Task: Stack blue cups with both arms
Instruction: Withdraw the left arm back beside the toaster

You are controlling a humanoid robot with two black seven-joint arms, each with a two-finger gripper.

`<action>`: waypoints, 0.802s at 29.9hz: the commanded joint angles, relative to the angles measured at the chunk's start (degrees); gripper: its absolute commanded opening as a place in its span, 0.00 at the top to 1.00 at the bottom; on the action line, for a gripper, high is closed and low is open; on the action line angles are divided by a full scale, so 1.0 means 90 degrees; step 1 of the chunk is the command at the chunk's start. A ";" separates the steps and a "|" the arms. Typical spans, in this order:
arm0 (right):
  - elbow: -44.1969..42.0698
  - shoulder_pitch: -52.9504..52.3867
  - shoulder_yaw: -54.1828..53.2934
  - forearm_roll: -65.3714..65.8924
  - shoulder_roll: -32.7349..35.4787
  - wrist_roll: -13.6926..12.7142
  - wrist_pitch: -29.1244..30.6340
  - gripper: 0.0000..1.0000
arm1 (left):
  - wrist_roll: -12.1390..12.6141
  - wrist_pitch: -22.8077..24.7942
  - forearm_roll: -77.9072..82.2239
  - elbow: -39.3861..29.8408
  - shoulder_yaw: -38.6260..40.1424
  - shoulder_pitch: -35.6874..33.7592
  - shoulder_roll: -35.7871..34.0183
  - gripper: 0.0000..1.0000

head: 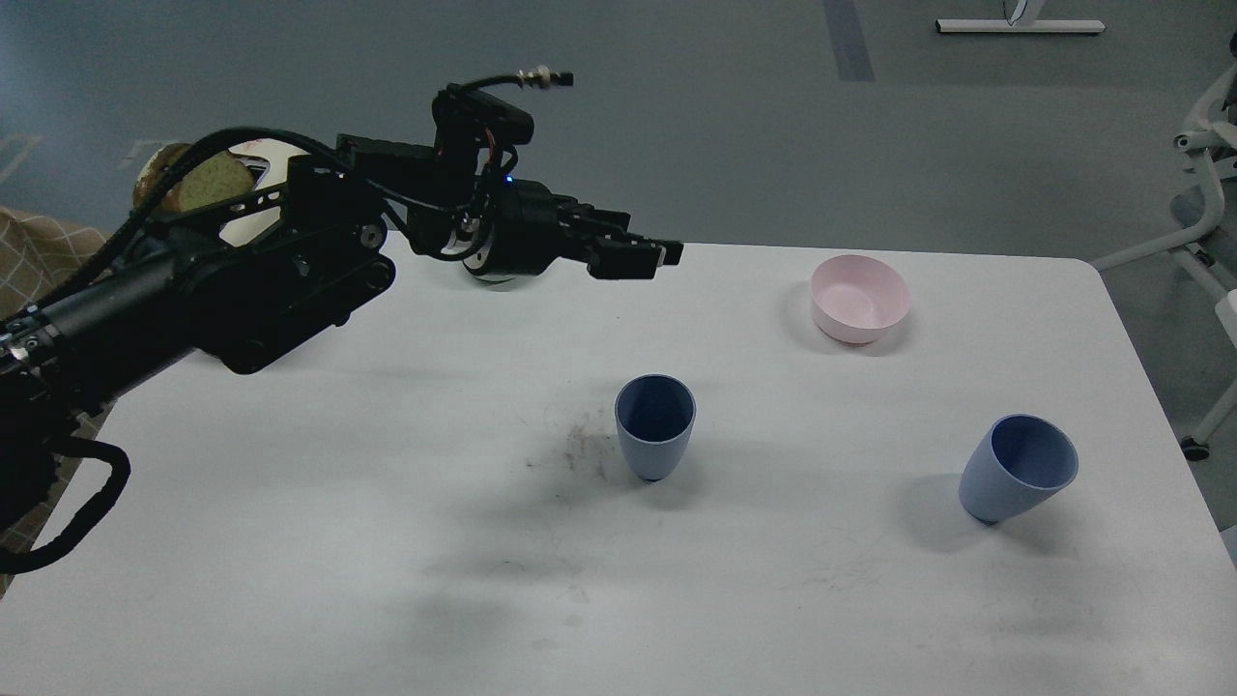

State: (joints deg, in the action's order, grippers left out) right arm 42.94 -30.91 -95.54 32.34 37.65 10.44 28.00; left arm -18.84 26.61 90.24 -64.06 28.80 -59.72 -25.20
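Note:
One blue cup [655, 425] stands upright near the middle of the white table [290, 541], free of any gripper. The second blue cup [1018, 469] stands upright near the table's right side. My left arm comes in from the left and is raised above the table. Its gripper [649, 255] points right, well above and behind the middle cup, open and empty. The right arm is out of view.
A pale pink bowl [860, 298] sits at the back right. A toaster with bread [208, 179] is mostly hidden behind my left arm at the back left. A dark smudge [580, 449] marks the table left of the middle cup. A checked cloth [39, 256] lies at far left.

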 commanded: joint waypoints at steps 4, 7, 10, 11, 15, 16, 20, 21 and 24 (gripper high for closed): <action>0.0033 -0.0334 0.0517 0.0632 0.0465 0.0002 0.0000 0.00 | -0.0055 -0.0749 -0.3847 0.0037 0.1639 0.0910 -0.0071 0.02; 0.0091 -0.0383 0.0614 0.1325 0.0612 0.0002 0.0000 0.00 | 0.0003 -0.0691 -0.5322 0.0047 0.2683 0.1447 -0.0246 0.02; 0.0461 -0.0432 0.0849 0.2145 0.0680 0.0012 0.0000 0.00 | 0.0042 -0.0603 -0.6458 0.0047 0.3768 0.2121 -0.0316 0.02; 0.0569 -0.0423 0.0888 0.2303 0.0700 0.0012 0.0000 0.00 | 0.0042 -0.0603 -0.6617 0.0037 0.3936 0.2230 -0.0316 0.02; 0.1125 -0.0344 0.1239 0.3453 0.0749 0.0012 0.0000 0.00 | 0.0081 -0.0661 -0.7018 0.0037 0.4504 0.2844 -0.0277 0.02; 0.1214 -0.0354 0.1298 0.3679 0.0749 0.0012 0.0000 0.00 | 0.0091 -0.0691 -0.7019 0.0037 0.4543 0.2904 -0.0267 0.02; 0.1703 -0.0315 0.1777 0.5059 0.0778 0.0188 0.0000 0.00 | 0.0111 -0.0886 -0.7019 -0.0070 0.4622 0.3256 -0.0257 0.02; 0.1964 -0.0257 0.2058 0.5503 0.0855 0.0352 0.0000 0.00 | 0.0111 -0.0992 -0.7019 -0.0089 0.4689 0.3334 -0.0247 0.02; 0.2687 -0.0101 0.2839 0.6423 0.1323 0.0870 0.0000 0.00 | 0.0169 -0.1101 -0.7019 -0.0129 0.4817 0.3364 -0.0218 0.02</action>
State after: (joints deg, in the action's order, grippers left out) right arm 61.47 -33.02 -76.09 82.14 46.10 14.18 28.02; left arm -17.79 17.77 27.08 -64.92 71.12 -29.99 -27.43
